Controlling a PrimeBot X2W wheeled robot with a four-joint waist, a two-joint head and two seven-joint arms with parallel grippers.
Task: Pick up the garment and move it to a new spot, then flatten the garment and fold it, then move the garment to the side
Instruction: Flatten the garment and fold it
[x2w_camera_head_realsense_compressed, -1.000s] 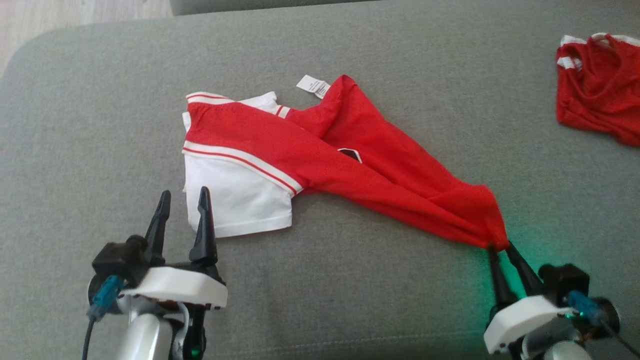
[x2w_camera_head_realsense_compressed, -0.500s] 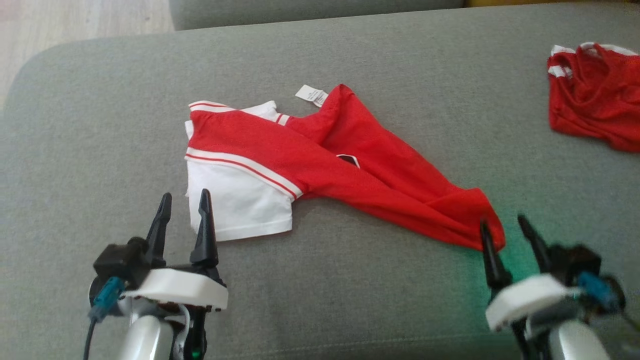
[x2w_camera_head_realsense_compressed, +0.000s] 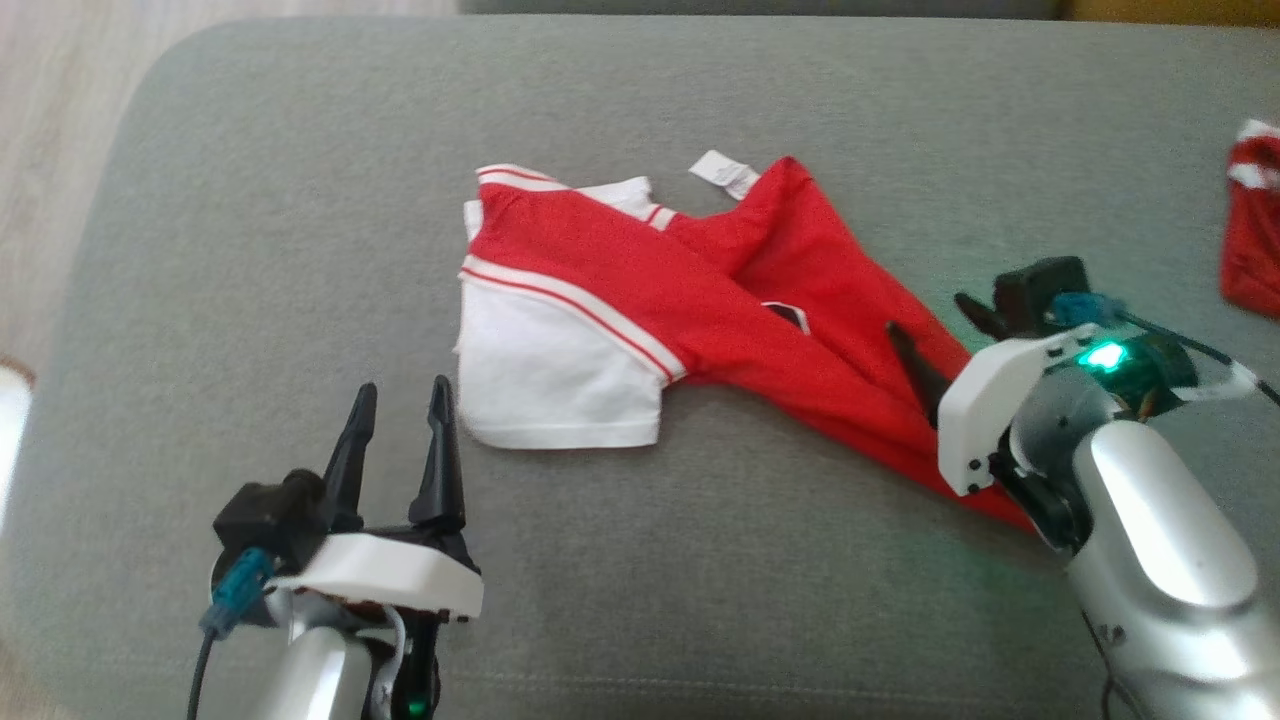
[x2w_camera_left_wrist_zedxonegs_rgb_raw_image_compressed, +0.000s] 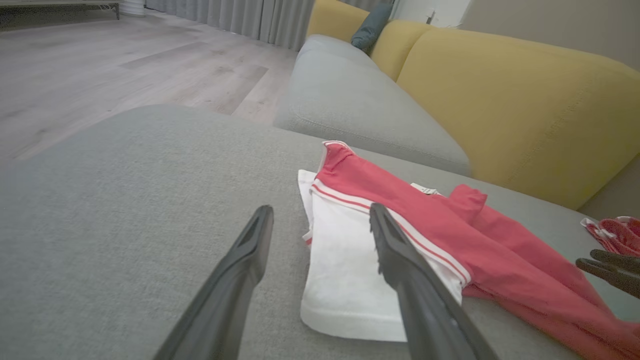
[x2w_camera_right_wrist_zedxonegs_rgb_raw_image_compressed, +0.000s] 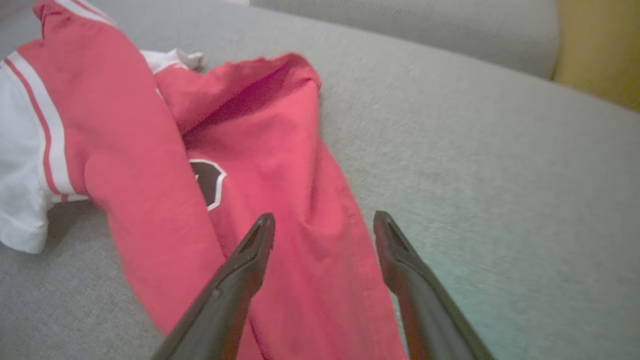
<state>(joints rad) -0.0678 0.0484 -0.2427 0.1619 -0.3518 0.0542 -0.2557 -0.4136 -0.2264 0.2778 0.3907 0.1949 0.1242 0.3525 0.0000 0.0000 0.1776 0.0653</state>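
So the shirt (x2w_camera_head_realsense_compressed: 600, 270) is lying crumpled around the middle of the grey cushion (x2w_camera_head_realsense_compressed: 250, 250). Its white sleeve end points toward the left edge, and the red body trails off toward the near right. A little white tag (x2w_camera_head_realsense_compressed: 722, 168) sticks out on the far side.

The left gripper (x2w_camera_head_realsense_compressed: 402, 388) sits just beside the near corner of the white sleeve, fingers spread and empty. The right gripper (x2w_camera_head_realsense_compressed: 925, 312) is over the red tail end, fingers also apart with nothing pinched. Can't tell if they touch the cloth.

Another red garment (x2w_camera_head_realsense_compressed: 1255, 230) is bunched at the right edge.
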